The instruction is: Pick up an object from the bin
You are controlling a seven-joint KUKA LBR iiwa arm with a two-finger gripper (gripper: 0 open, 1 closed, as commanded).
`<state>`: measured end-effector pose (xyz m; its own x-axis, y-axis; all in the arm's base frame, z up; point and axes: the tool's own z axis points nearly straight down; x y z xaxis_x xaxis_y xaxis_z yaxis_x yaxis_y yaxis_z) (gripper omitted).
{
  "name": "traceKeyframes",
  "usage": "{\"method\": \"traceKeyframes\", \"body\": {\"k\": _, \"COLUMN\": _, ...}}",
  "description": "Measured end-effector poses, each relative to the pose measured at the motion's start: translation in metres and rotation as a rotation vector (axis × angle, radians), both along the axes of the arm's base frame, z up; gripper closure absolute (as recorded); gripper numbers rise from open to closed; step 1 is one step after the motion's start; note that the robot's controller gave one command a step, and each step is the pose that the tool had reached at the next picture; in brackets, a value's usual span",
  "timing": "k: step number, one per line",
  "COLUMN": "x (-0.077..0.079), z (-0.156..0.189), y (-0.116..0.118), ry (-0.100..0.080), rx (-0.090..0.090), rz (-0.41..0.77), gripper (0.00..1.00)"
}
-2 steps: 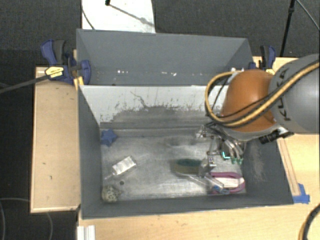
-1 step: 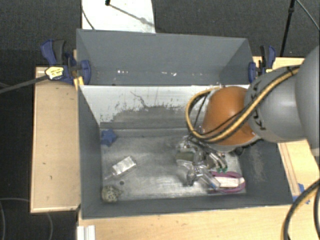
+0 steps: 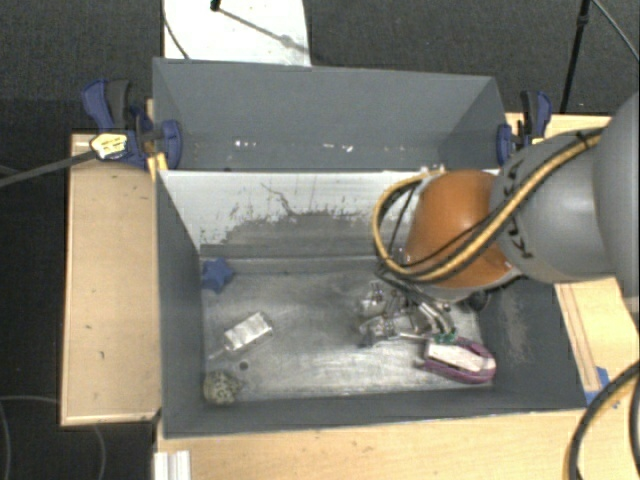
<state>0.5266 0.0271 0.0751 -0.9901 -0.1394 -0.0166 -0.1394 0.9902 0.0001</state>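
- I have the gripper (image 3: 385, 320) low over the floor of the bin (image 3: 300, 218), in its right half as my camera sees it. I take every place below from the gripper.
- I cannot tell whether the gripper is spread or pressed together. Its metal parts read as one tangled cluster from this angle, and I cannot make out whether anything is pinched in it.
- Just above the gripper is the orange cover (image 3: 455, 233) on the wrist, with the yellow-and-black cables (image 3: 392, 230) looping round its left side.
- Beyond the cover, up and to the right of the gripper, the grey arm (image 3: 570, 218) comes in over the bin's right wall.
- The thing nearest the gripper is a purple and white thing (image 3: 460, 360), long and flat. It lies just beside the gripper, down and to the right, close to the near wall. I cannot tell whether they touch.
- Well to the left of the gripper, at about the same depth, a crumpled silver packet (image 3: 247, 331) lies tilted on the floor.
- Further left and higher than the gripper, a small blue scrap (image 3: 215, 273) sits against the left wall.
- Far down-left of the gripper, a mottled greenish lump (image 3: 222, 388) rests in the near left corner.
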Motion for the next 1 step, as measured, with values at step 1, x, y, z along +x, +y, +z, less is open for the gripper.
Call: {"method": "traceKeyframes", "body": {"k": 1, "x": 0.0174, "z": 0.1778, "y": -0.0235, "ry": 0.005, "rx": -0.003, "rz": 0.071, "gripper": 1.0}}
